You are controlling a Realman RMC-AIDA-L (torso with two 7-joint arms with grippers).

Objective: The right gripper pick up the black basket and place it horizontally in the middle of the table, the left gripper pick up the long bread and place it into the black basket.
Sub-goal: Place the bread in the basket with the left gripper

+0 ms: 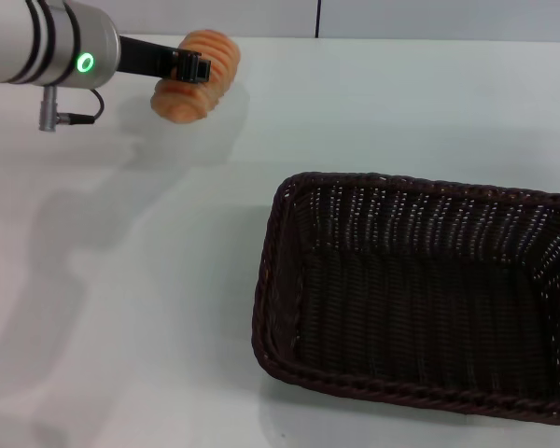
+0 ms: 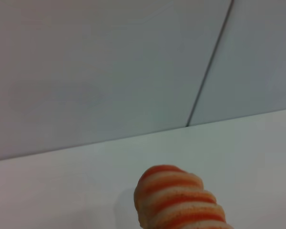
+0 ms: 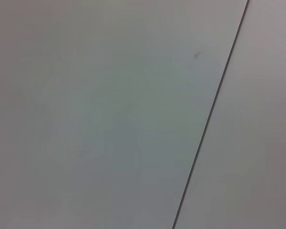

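The long bread (image 1: 205,89), orange-tan with pale ridges, is at the far left of the white table (image 1: 121,299). My left gripper (image 1: 192,67), black fingers on a silver arm with a green ring light, is shut on it from the left. The bread casts a shadow on the table in front of it and looks lifted a little. Its ridged end also shows in the left wrist view (image 2: 178,202). The black basket (image 1: 282,280), large, woven and empty, stands lengthwise across the near right of the table, well apart from the bread. My right gripper is out of view.
A grey wall with a dark vertical seam (image 1: 317,19) rises behind the table's far edge. The right wrist view shows only a plain grey panel with a seam (image 3: 209,119). Bare tabletop lies between the bread and the basket.
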